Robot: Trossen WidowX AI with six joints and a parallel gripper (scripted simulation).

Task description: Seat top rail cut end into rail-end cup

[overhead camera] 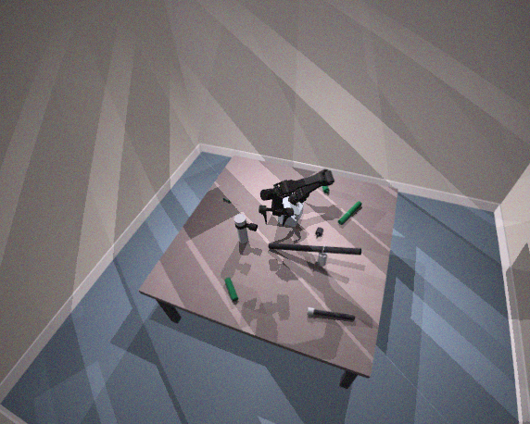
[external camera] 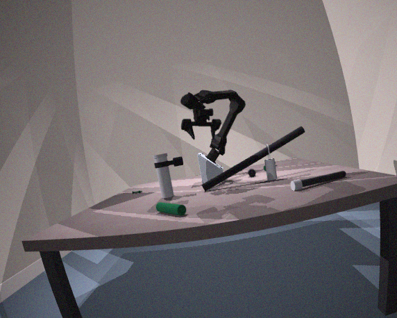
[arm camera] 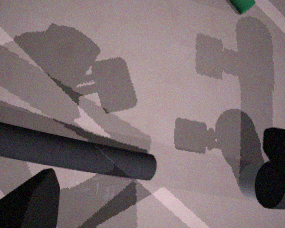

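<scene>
The rail (external camera: 253, 158) lies below the wide-open, empty gripper (external camera: 202, 130), its low cut end resting on the table (external camera: 230, 212) toward five o'clock in the exterior view, its long axis rising to two o'clock, apart from the cup (external camera: 177, 161) at nine.

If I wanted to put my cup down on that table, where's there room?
Best spot: the near stretch between the green roll and the short capped tube. It gets crowded around the arm's base, the big post and the slanted rail.
</scene>
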